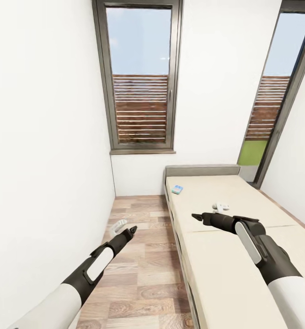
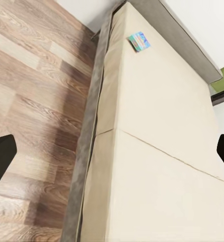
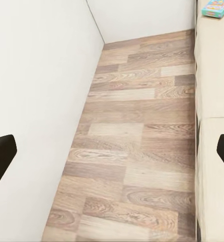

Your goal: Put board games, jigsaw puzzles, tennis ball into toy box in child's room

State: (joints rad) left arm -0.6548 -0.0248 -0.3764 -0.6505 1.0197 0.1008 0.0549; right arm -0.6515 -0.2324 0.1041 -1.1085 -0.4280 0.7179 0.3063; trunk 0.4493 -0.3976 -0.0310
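Starting at the smooth white wall [image 1: 42, 137], the left gripper [image 1: 125, 230] hangs over the wood-plank floor [image 1: 143, 265], its dark fingers spread wide in the wrist view. Beyond stands a grey-framed window [image 1: 141, 77] backed by brown slats. Right of the floor lies the bed [image 1: 225, 256], a plain beige mattress in a grey frame. A small flat colourful board game [image 1: 177, 189] lies near its headboard. The right gripper [image 1: 197, 217] hovers above the mattress, fingers parted wide.
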